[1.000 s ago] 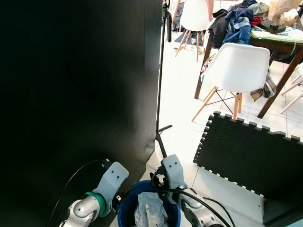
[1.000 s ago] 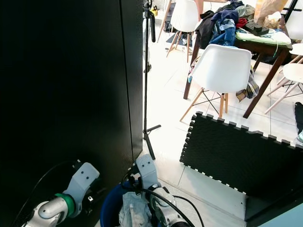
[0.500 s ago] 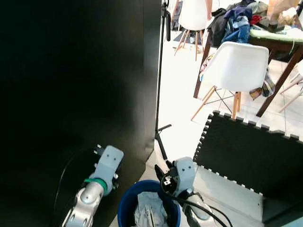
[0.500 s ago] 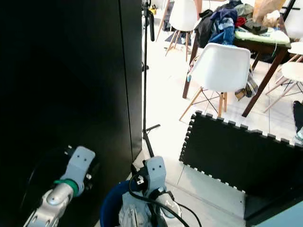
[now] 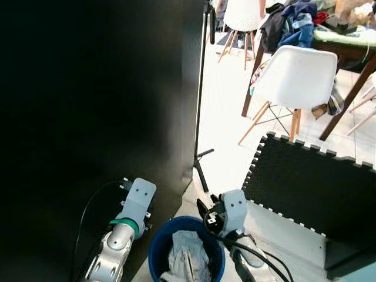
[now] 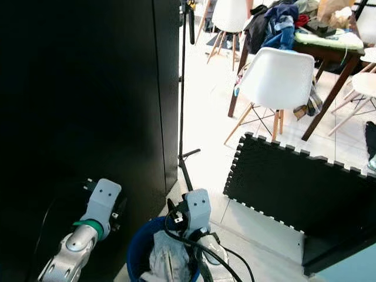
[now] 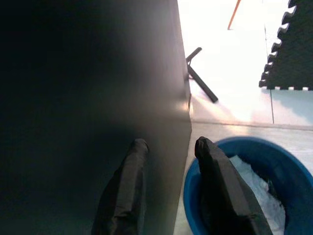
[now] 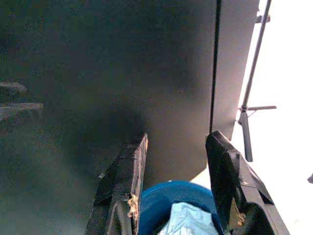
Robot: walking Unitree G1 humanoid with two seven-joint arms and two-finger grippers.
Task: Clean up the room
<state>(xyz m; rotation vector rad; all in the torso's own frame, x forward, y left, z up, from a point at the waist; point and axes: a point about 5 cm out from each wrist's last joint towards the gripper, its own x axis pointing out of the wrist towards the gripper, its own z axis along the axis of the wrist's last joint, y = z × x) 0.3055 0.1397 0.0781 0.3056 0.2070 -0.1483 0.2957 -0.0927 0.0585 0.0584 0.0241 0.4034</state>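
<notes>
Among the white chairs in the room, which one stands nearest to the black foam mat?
The white chair just beyond the black foam mat, beside the wooden table. The other white chair stands farther back, past the pile of clothes.

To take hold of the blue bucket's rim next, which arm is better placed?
Probably the right. The right gripper points over the blue bucket with its open fingers above the rim and the cloth inside. The left gripper faces the black cabinet, bucket off to its side.
</notes>
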